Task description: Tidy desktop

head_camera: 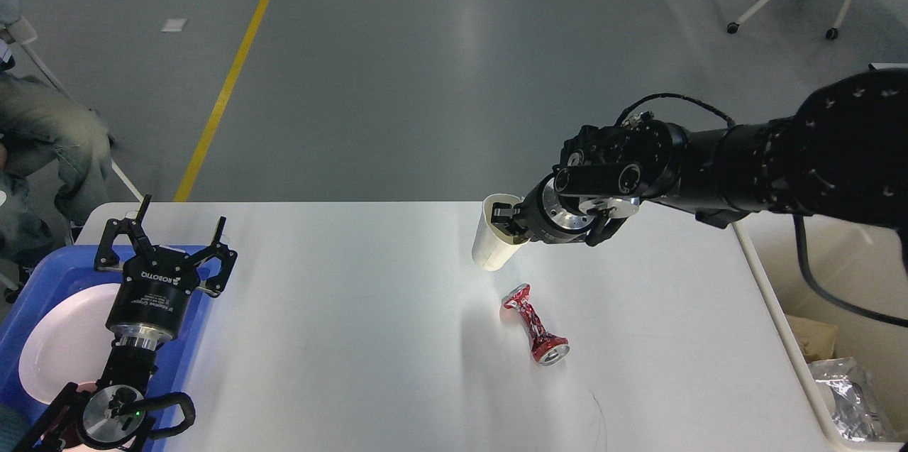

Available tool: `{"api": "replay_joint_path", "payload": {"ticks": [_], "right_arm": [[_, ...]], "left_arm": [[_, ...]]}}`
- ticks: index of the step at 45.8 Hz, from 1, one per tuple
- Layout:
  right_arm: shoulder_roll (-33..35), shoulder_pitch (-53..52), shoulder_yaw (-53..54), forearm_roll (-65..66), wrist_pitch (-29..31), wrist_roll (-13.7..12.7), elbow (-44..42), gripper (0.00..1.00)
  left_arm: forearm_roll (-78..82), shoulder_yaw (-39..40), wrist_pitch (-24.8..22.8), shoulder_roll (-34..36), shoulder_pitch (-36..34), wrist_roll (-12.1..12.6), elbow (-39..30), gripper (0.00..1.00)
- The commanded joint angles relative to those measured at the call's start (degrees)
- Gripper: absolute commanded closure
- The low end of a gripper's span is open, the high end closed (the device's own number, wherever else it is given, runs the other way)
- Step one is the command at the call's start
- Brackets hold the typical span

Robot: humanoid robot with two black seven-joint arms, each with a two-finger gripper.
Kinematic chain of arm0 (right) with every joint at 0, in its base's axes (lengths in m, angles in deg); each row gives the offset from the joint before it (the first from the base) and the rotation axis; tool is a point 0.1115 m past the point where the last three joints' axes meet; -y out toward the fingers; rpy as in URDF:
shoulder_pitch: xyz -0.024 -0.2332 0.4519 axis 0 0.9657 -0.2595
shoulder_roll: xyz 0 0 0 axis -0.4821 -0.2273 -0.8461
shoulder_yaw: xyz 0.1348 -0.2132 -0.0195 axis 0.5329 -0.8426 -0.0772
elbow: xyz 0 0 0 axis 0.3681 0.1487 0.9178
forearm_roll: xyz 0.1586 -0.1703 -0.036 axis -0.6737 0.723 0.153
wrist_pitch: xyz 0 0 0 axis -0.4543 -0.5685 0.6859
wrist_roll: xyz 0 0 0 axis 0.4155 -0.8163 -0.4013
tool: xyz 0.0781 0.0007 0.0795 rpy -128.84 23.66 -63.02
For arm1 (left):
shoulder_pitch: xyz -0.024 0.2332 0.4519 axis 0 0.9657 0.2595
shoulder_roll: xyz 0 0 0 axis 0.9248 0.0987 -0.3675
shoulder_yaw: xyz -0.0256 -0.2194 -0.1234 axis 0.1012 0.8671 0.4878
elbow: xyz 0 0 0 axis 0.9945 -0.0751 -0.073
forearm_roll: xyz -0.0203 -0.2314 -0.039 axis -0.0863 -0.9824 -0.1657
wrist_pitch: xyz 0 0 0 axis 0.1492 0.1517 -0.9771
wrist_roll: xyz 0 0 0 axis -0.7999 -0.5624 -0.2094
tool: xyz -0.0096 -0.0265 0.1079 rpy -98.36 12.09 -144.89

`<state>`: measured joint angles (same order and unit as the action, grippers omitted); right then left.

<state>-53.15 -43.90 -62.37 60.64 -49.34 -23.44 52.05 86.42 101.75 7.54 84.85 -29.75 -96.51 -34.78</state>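
The desktop is a wide white tabletop filling the lower view. My right gripper is shut on the rim of a cream paper cup, which hangs tilted in the air above the table's far middle. A crushed red can lies on the desktop below and slightly right of the cup. My left gripper stands open over the far end of the blue tray at the left, with nothing between its fingers.
A white plate lies in the blue tray. A cream bin stands off the table's right edge, holding crumpled foil and brown paper. A person sits at far left; a wheeled chair stands far right on the floor.
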Motion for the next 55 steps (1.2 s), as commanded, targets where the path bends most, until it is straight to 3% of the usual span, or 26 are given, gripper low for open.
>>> {"api": "replay_joint_path", "payload": {"ticks": [1, 15, 21, 41, 55], "right_arm": [[3.3, -10.7, -3.3, -0.1, 6.7, 0.0, 7.4, 1.00], [6.9, -29.9, -12.7, 0.0, 16.4, -0.1, 24.3, 1.00], [9.1, -32.2, -14.0, -1.0, 14.9, -0.2, 30.2, 1.00], [11.2, -32.2, -23.0, -6.5, 6.9, -0.1, 30.1, 1.00], [25.9, -19.4, -31.0, -6.2, -0.3, 0.0, 21.4, 1.00]], "left_arm": [[0.0, 0.0, 0.1, 0.0, 0.0, 0.0, 0.0, 0.04], [0.0, 0.0, 0.0, 0.0, 0.0, 0.0, 0.0, 0.04], [0.0, 0.0, 0.0, -0.1, 0.0, 0.0, 0.0, 0.04], [0.0, 0.0, 0.0, 0.0, 0.0, 0.0, 0.0, 0.04], [0.0, 0.0, 0.0, 0.0, 0.0, 0.0, 0.0, 0.04]]}}
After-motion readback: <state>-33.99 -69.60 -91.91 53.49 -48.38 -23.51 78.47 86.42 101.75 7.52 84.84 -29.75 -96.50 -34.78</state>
